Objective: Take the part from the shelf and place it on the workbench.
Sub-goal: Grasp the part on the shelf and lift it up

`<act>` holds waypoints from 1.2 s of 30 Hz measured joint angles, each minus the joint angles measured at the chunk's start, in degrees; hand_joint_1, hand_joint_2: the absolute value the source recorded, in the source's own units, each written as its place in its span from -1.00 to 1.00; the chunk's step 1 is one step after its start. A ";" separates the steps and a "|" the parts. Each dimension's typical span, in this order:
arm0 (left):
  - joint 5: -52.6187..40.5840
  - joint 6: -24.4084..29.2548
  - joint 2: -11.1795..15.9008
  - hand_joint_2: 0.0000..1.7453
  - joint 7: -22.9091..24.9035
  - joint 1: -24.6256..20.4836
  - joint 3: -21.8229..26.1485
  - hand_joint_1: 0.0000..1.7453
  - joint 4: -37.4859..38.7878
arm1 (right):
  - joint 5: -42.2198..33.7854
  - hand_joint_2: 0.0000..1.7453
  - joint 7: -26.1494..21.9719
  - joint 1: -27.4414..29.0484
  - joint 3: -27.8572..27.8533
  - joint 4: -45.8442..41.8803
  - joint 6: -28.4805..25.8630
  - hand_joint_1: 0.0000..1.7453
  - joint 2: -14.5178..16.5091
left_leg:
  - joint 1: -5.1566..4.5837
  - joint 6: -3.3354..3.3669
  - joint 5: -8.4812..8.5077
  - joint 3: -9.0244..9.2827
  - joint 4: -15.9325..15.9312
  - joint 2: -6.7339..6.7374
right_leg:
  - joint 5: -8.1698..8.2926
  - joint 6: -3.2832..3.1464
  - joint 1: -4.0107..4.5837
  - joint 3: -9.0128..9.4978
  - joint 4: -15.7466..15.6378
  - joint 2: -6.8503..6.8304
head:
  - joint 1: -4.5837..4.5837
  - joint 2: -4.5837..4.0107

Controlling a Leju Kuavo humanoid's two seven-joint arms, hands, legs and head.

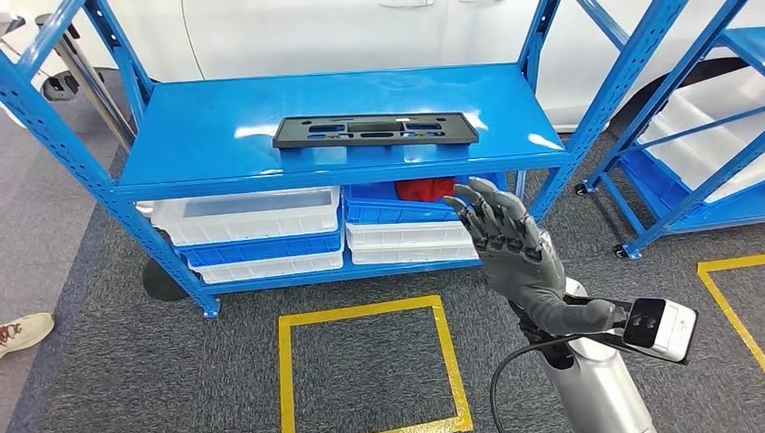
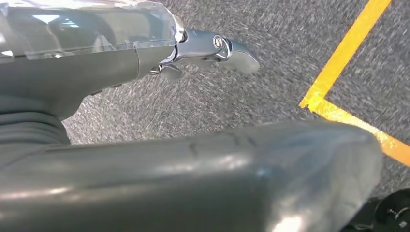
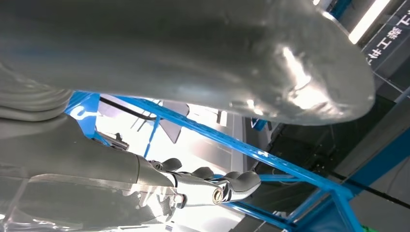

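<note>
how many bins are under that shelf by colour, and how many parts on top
black part on the shelf: 1
white bins: 4
blue bins: 2
total: 7

A flat black rectangular part (image 1: pixel 375 129) with slotted cutouts lies on the blue shelf (image 1: pixel 207 135).

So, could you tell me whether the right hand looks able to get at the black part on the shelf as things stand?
Probably yes: the right hand is raised in front of the shelf, holding nothing, and nothing lies between it and the black part.
</note>
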 joint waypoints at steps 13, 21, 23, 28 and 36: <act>-0.69 -1.10 -0.05 -1.00 -0.51 -0.50 -0.15 -1.00 0.02 | 1.43 -1.00 -1.00 1.44 0.32 -0.48 -0.87 -1.00 0.17 | 0.29 -3.26 -7.43 -5.86 15.25 0.17 | 5.25 -3.05 0.58 8.37 -14.79 -0.04 | 0.05 0.00; -2.49 -1.60 0.16 -1.00 -0.70 -0.10 -0.22 -1.00 0.31 | 1.68 -1.00 -1.00 1.96 0.32 -0.46 -0.86 -1.00 0.24 | 0.40 -1.99 3.44 -5.23 0.97 0.22 | 1.58 -0.91 0.46 12.32 -14.53 0.32 | 0.05 0.00; -2.80 -1.58 0.16 -1.00 -0.71 -0.15 -0.24 -1.00 0.31 | 1.65 -1.00 -1.01 1.95 0.32 -0.49 -0.85 -1.00 0.25 | 0.46 -1.08 3.40 -4.50 0.73 0.15 | 1.20 -0.23 0.39 12.62 -14.05 0.29 | 0.05 0.00; -3.01 -1.29 0.20 -1.00 -0.69 -0.40 -0.44 -1.00 0.31 | 1.51 -1.00 -1.09 1.90 0.32 -0.44 -0.76 -1.00 0.26 | 0.39 0.17 2.07 -2.64 0.39 0.08 | -3.40 0.70 0.17 4.08 -0.39 0.15 | 0.07 0.00; -3.00 -1.43 0.12 -1.00 -0.72 -0.53 -0.68 -1.00 0.31 | 1.22 -1.00 -1.04 1.71 0.29 -0.31 -0.68 -1.00 0.26 | -0.26 -0.76 -1.21 1.76 0.24 0.03 | 5.89 -1.78 1.31 4.89 -13.16 -0.06 | 0.07 0.00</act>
